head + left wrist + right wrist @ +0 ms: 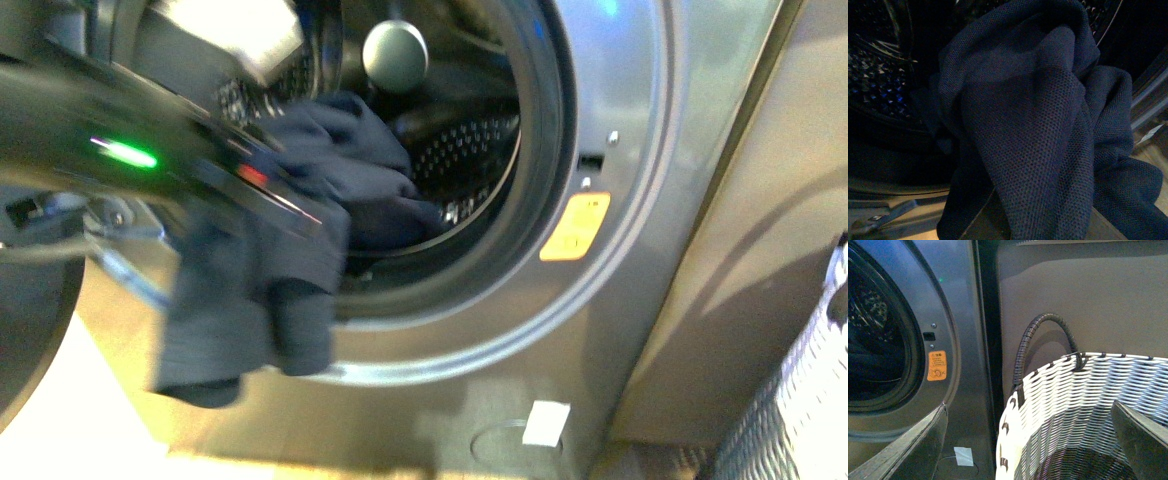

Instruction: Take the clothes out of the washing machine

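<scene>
The clothes, one dark navy garment, lie half in and half out of the washing machine. One part is bunched in the drum; the rest spills over the door opening's rim at about 7 o'clock and hangs down the front. The blurred left arm reaches in from 9 o'clock. Cloth covers the left gripper, which is clenched on the garment. A yellow sticker sits at 4 o'clock of the opening. The right gripper is spread wide and empty above the woven basket.
</scene>
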Available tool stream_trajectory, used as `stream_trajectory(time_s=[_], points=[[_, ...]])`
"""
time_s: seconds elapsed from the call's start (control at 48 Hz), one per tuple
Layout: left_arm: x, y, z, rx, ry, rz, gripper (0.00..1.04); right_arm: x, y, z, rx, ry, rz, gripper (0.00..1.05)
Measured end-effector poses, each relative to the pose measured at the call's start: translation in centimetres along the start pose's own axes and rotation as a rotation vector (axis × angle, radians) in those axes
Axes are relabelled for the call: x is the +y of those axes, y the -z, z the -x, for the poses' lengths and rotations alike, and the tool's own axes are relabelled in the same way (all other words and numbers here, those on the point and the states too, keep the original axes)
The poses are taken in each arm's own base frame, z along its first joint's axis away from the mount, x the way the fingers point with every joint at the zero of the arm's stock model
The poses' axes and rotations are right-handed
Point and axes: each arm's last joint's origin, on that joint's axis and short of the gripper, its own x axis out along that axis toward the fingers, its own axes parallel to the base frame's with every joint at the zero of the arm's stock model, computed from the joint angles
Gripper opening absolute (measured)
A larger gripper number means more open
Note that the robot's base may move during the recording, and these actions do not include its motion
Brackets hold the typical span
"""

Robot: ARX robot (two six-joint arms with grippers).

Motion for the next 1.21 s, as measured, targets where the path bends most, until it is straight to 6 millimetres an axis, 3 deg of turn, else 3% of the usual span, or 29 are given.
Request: stream_trajectory(time_s=[0.312,0.583,0.958,1.207], points=[[0.7,-3.5,6.1,-0.162,0.008,-0.027,0.11,0.0,0.0,0.0,0.000,0.000,0.000,0.97],[2.3,-10.8,10.8,-0.374,0.007,0.007,0.11,0.0,0.0,0.0,0.000,0.000,0.000,0.97],[2.4,-18.2,14.3,-0.576,0.044,0.065,0.11,0.0,0.0,0.0,0.000,0.000,0.000,0.97],[0.6,-22.3,15.4,-0.672,0.114,0.100,0.11,0.0,0.0,0.0,0.000,0.000,0.000,0.97]])
